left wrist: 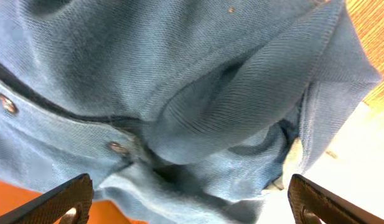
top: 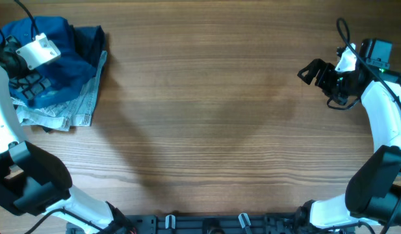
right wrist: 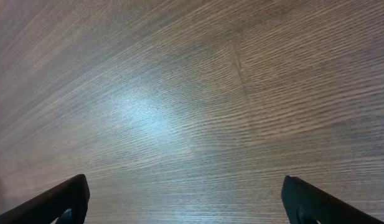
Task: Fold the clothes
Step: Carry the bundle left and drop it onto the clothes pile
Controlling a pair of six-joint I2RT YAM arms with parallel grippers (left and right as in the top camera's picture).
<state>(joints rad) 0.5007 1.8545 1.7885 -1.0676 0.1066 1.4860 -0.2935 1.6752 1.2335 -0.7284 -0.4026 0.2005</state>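
Cloth is lying bunched at the top-left corner of the tabletop [top: 206, 130] in the overhead view. The clothes [top: 60, 65], a royal-blue garment among them, are sitting crumpled in a heap. The heap is partly resting on pale denim jeans [top: 80, 107], which are showing along its lower and right edges. A dark garment [top: 95, 38] is peeking out at the pile's upper right.

The left end effector [left wrist: 192, 198] is hanging right over the blue cloth, its fingers [left wrist: 67, 200] spread wide and gripping nothing. Blue folds and two small buttons [left wrist: 117, 147] are filling the left wrist view. I cannot tell whether the fingertips are touching the fabric.

At the right edge, the right end effector [right wrist: 185, 200] is hovering above bare wood. It is spread wide, holding nothing, and sitting well apart from the clothes.
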